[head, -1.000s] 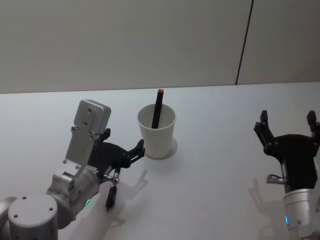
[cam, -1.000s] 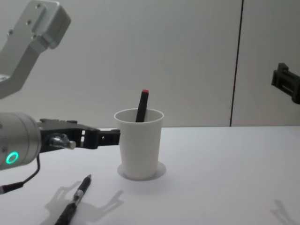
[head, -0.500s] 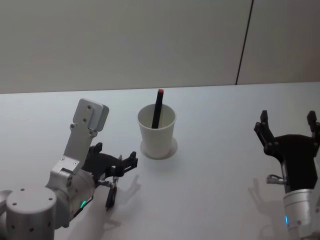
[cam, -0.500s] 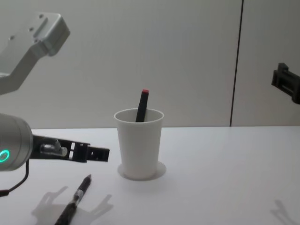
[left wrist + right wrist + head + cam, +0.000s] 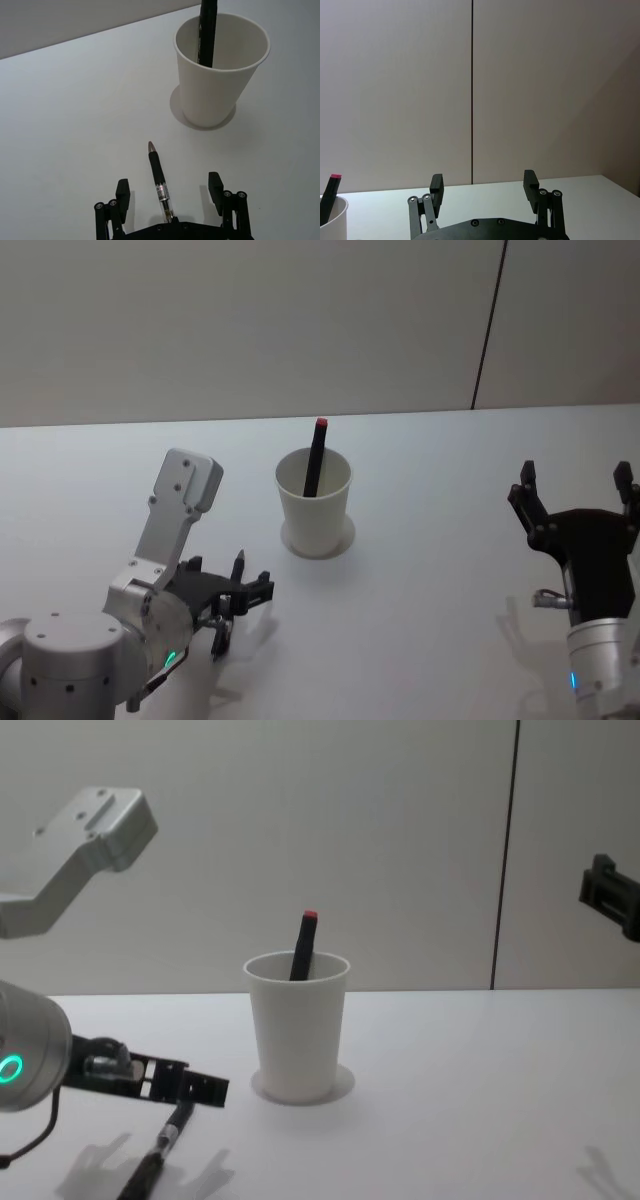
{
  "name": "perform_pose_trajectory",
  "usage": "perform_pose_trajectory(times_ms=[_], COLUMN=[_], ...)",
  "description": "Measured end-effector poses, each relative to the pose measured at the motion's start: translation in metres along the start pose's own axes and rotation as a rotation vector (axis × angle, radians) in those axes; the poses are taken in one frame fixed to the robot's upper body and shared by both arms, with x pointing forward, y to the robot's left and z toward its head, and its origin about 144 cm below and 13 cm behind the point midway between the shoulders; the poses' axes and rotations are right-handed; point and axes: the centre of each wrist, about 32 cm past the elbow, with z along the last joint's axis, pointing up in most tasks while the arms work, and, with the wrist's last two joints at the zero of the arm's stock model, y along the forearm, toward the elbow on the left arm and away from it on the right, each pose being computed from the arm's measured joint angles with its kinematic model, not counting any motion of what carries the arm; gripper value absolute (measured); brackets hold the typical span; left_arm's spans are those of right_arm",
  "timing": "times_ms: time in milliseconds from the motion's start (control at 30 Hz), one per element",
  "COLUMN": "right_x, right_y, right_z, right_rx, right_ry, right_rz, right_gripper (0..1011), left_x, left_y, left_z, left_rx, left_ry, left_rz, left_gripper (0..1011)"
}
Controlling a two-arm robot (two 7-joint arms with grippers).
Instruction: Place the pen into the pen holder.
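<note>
A black pen (image 5: 219, 640) (image 5: 159, 185) (image 5: 160, 1155) lies flat on the white table, its tip toward the pen holder. My left gripper (image 5: 245, 592) (image 5: 168, 184) (image 5: 190, 1088) hovers low over it, open, one finger on each side of the pen's barrel and not touching it. The pen holder (image 5: 315, 510) (image 5: 215, 85) (image 5: 297, 1030) (image 5: 332, 220) is a white tapered cup standing upright beyond the pen. A black pen with a red cap (image 5: 316, 455) (image 5: 207, 30) (image 5: 302, 945) leans inside it. My right gripper (image 5: 574, 480) (image 5: 483, 180) is open and raised at the right, far from both.
The white table (image 5: 450, 540) is bare between the cup and my right arm. A pale wall with a dark vertical seam (image 5: 488, 325) stands behind the table. My left arm's grey elbow link (image 5: 95, 825) rises above the left side.
My left gripper has drawn back from beside the cup and dropped down over the pen on the table. The cup, both pens and my right arm have stayed put.
</note>
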Motion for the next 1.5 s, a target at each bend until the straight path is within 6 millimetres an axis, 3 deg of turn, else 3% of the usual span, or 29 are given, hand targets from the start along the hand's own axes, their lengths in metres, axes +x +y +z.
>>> perform_pose_trajectory(times_ms=[833,1100,1500], right_x=[0.000,0.000,0.000], right_y=[0.000,0.000,0.000], right_z=[0.000,0.000,0.000], right_rx=[0.000,0.000,0.000], right_ry=[0.000,0.000,0.000], right_rz=[0.000,0.000,0.000], right_gripper=[1001,1002,1002], left_x=[0.003,0.004,0.004], left_y=[-0.007,-0.009,-0.011], left_z=[-0.016,-0.019,-0.024], left_rx=[0.124,0.132,0.139], left_ry=[0.049,0.038,0.030], left_rz=[0.048,0.058,0.062], left_gripper=[1000,873,805])
